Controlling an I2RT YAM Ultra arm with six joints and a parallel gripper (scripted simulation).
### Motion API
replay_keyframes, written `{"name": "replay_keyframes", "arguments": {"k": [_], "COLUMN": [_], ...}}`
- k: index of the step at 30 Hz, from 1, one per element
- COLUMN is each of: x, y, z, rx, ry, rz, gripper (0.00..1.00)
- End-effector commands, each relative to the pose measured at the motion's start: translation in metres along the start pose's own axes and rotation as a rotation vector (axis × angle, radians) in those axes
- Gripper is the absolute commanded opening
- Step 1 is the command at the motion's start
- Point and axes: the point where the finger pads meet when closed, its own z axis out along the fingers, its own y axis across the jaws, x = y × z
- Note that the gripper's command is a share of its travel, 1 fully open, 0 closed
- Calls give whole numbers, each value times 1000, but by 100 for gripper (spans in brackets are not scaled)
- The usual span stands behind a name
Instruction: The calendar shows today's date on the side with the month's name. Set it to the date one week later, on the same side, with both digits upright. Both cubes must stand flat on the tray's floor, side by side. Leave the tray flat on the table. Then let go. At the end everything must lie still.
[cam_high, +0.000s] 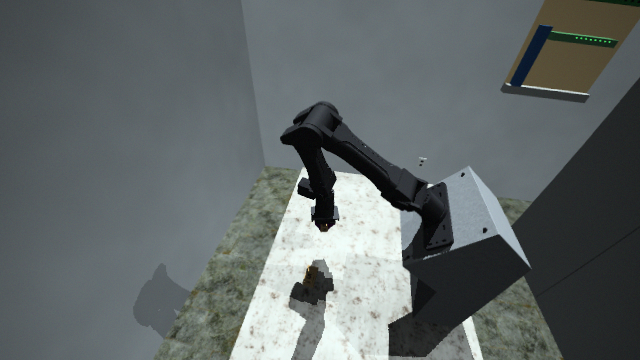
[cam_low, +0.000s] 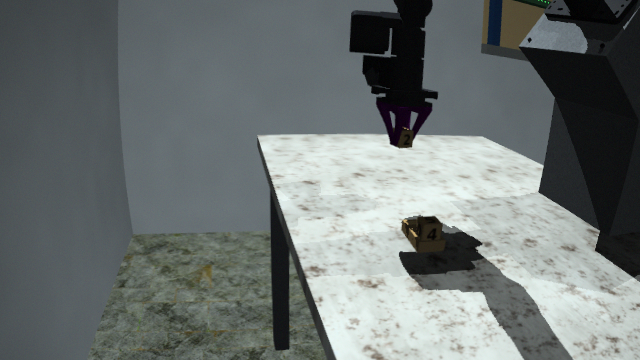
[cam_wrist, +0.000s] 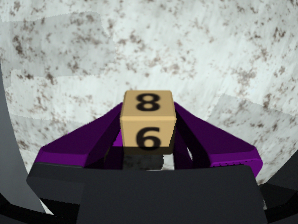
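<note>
My gripper (cam_high: 324, 225) (cam_low: 403, 142) (cam_wrist: 148, 109) is shut on a wooden digit cube (cam_low: 406, 139) (cam_wrist: 148, 119), high above the table and behind the tray as the exterior camera sees it. The held cube shows a 2 in the exterior view, and an 8 and a 6 upright in the wrist view. The wooden tray (cam_low: 431, 246) lies on the table. A second cube (cam_low: 431, 231) sits in its near end, showing a 4 towards the exterior camera. The tray's other end has no cube visible. The month's name is not readable. The tray is not visible in the wrist view.
The speckled white table (cam_high: 362, 285) (cam_low: 350, 310) has its long edge left of the tray. The arm's grey pedestal (cam_high: 465, 270) (cam_low: 575, 125) stands on the right. The arm's shadow falls around the tray. A board (cam_high: 570, 65) hangs on the back wall.
</note>
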Motion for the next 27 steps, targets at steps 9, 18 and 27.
{"name": "replay_keyframes", "arguments": {"k": [9, 18, 27], "x": [-1, -1, -1], "y": [2, 2, 2], "z": [-2, -2, -2], "rx": [-5, -5, -5], "ry": [-4, -3, -3], "rz": [451, 604, 625], "gripper": [26, 26, 26]}}
